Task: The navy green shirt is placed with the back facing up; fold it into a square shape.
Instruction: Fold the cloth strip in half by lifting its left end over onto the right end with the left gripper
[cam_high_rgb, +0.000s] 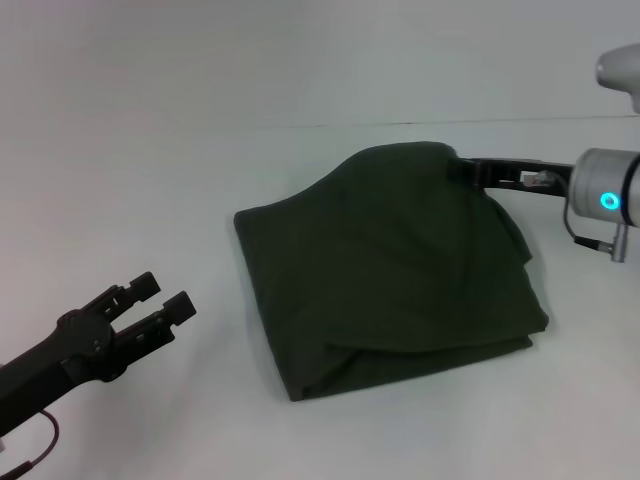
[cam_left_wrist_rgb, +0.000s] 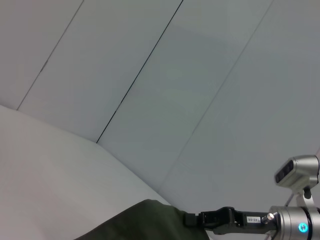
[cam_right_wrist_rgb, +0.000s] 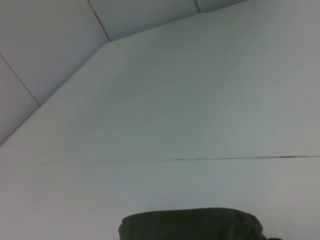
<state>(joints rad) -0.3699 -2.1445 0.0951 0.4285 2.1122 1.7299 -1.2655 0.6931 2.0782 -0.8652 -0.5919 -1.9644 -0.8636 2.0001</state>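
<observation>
The navy green shirt (cam_high_rgb: 390, 275) lies on the white table as a dark olive, roughly square folded bundle in the middle of the head view. Its far right part is raised into a peak. My right gripper (cam_high_rgb: 460, 168) reaches in from the right and is shut on the fabric at that peak. The left wrist view shows the shirt (cam_left_wrist_rgb: 145, 222) and the right gripper (cam_left_wrist_rgb: 192, 219) pinching its edge. The shirt also shows in the right wrist view (cam_right_wrist_rgb: 190, 225). My left gripper (cam_high_rgb: 163, 295) is open and empty at the lower left, apart from the shirt.
The white table (cam_high_rgb: 150, 180) extends around the shirt, with a thin seam line (cam_high_rgb: 330, 125) across its far side. Pale wall panels (cam_left_wrist_rgb: 150, 75) stand behind it.
</observation>
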